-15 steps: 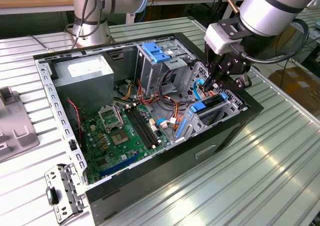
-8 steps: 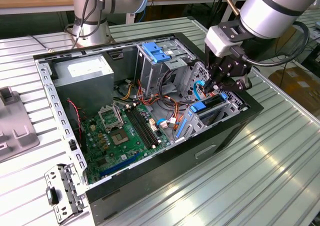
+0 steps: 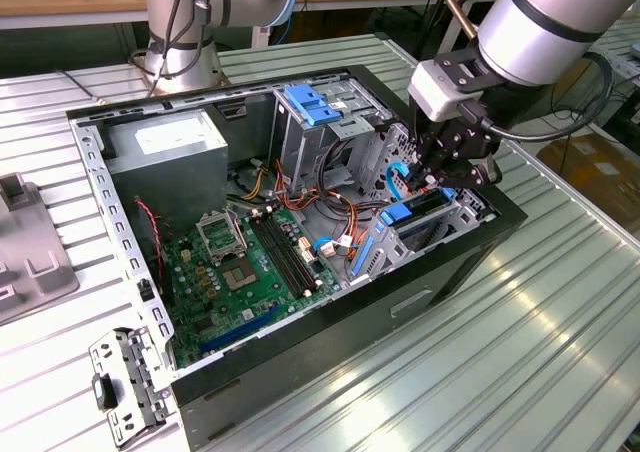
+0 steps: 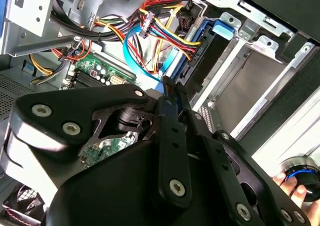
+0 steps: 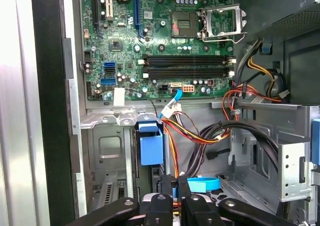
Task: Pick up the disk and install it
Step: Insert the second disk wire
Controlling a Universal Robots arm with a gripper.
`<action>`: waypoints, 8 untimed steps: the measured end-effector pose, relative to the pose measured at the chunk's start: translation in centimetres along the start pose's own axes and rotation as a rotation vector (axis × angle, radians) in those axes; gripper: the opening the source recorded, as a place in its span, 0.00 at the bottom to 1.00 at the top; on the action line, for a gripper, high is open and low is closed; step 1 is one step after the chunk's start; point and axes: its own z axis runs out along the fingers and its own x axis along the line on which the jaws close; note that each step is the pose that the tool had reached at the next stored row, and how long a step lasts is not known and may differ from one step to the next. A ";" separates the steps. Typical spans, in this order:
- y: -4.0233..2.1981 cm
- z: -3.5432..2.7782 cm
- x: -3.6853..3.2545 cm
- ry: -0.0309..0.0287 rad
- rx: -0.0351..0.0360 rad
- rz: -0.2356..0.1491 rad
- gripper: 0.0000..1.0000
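Ribbed metal table (image 3: 560, 302) is occupied by an open computer case (image 3: 300, 222); gripper (image 3: 440, 175), jaws seemingly pressed together, is lowered beside the disk (image 3: 420, 210).

— Where is the gripper (image 3: 432, 177)?
— Inside the open computer case (image 3: 455, 262), low over the drive cage (image 3: 425, 222) on the exterior view's right.
— And the disk (image 3: 418, 208)?
— Seated in that cage, blue rail showing, just below the gripper.
— Anything else?
— The green motherboard (image 3: 245, 267) lies beside it.

No print on any part can be read.
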 end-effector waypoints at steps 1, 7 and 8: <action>-0.02 0.08 0.02 0.0001 0.0000 0.000 0.16; -0.05 0.68 0.21 0.0001 -0.0001 0.000 0.16; -0.05 0.72 0.23 0.0000 -0.0001 0.000 0.16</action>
